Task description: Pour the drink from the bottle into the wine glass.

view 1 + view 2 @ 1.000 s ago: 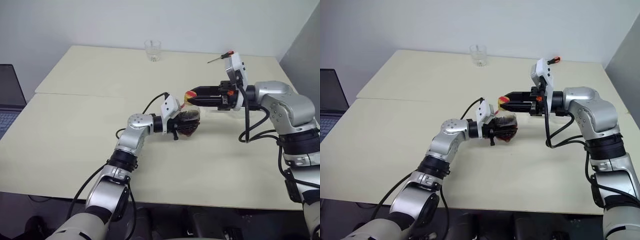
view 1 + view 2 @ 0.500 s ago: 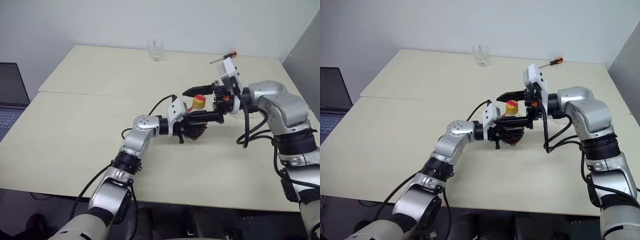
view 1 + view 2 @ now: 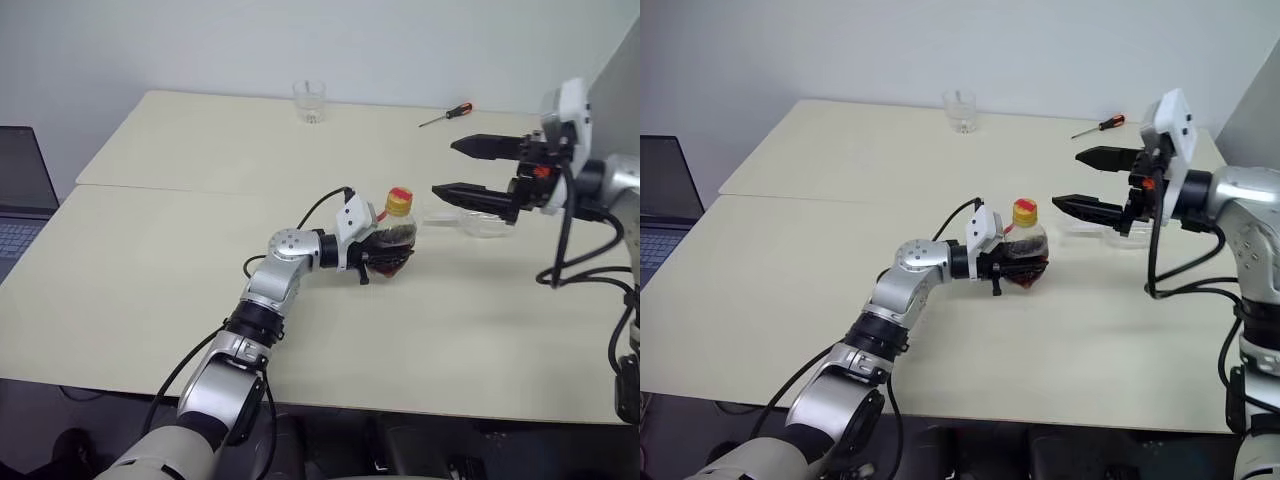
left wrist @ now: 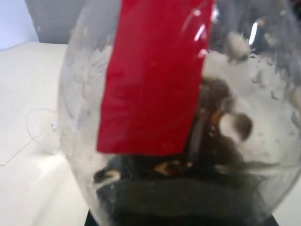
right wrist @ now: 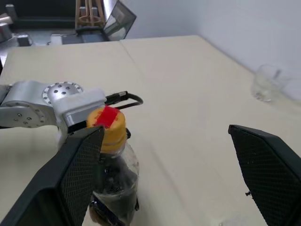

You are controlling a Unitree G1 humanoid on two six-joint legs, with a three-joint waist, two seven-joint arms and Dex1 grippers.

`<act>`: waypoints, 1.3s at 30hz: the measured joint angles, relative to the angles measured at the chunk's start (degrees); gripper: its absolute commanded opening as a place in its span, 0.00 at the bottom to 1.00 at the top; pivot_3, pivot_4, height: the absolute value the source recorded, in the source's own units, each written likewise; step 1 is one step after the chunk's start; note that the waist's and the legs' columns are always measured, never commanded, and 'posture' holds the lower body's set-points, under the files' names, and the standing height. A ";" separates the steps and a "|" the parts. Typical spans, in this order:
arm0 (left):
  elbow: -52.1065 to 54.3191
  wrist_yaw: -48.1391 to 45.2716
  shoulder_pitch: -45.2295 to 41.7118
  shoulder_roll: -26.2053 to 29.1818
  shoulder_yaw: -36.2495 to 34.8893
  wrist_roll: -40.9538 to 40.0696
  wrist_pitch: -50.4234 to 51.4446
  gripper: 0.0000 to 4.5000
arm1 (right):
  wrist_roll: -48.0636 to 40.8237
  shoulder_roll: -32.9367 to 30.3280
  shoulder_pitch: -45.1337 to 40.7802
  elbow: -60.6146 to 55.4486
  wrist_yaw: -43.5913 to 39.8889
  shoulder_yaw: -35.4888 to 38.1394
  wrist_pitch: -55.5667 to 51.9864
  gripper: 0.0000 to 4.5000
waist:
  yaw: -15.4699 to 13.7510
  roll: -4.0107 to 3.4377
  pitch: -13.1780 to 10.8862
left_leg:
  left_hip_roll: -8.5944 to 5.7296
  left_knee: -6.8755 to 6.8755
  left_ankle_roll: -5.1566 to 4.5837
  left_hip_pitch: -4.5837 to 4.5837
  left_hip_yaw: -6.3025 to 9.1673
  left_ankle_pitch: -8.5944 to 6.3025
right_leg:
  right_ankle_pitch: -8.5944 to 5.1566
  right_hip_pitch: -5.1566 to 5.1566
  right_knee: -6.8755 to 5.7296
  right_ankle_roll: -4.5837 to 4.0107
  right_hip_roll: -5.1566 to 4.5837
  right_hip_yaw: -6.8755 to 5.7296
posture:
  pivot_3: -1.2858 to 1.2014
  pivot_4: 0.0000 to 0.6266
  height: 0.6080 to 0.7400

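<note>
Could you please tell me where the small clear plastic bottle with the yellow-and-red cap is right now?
In the eye views, the small clear plastic bottle stands upright near the middle of the cream table, gripped by the left gripper, with the open right gripper apart on its right.

My pale cream bench (image 3: pixel 180 250) carries a short clear stemless tumbler (image 3: pixel 308 101) at its far edge, a red-handled screwdriver (image 3: pixel 446 114) well to the right of it, and a clear stemmed wine glass (image 3: pixel 470 222) lying on its side.
</note>
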State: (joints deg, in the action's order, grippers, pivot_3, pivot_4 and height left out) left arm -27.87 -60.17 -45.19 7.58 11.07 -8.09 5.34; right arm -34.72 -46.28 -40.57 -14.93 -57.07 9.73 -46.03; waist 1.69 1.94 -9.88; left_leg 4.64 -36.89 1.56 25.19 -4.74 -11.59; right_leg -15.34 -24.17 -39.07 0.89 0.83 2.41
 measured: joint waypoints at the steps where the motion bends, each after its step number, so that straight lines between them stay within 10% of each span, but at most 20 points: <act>1: -0.32 0.27 -0.19 0.00 -0.11 0.02 -0.23 0.23 | -0.59 0.17 1.32 -3.99 2.96 0.48 -2.23 1.00 | 0.11 0.00 0.00 | 0.01 0.00 0.00 -0.01 0.01 0.00 | 0.00 0.00 -0.01 0.00 0.00 0.02 | 0.52 0.24 1.00; 12: -2.04 -0.66 -0.49 -0.50 0.05 0.10 -1.71 0.23 | 0.25 24.74 -5.37 -31.01 43.54 8.10 -42.96 1.00 | 0.08 -0.04 0.03 | 0.04 0.02 0.02 -0.12 0.03 0.01 | 0.00 -0.01 -0.15 0.00 -0.02 0.08 | 0.52 0.24 1.00; 39: -10.79 -1.89 -5.09 -2.19 0.07 0.55 -6.85 0.23 | 13.34 47.23 -2.02 -31.77 63.25 0.33 -44.62 1.00 | 0.17 -0.05 0.03 | -0.01 0.01 0.01 -0.04 0.00 0.01 | -0.02 0.01 -0.05 0.03 -0.03 -0.01 | 0.52 0.24 1.00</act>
State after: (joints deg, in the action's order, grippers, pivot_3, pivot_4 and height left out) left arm -38.66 -62.06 -50.28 5.40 11.14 -7.54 -1.50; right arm -21.37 0.95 -42.59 -46.70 6.18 10.06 -90.66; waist 1.85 1.89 -9.84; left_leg 4.63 -36.88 1.57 25.14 -4.74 -11.58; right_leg -15.36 -24.17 -39.13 0.92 0.80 2.39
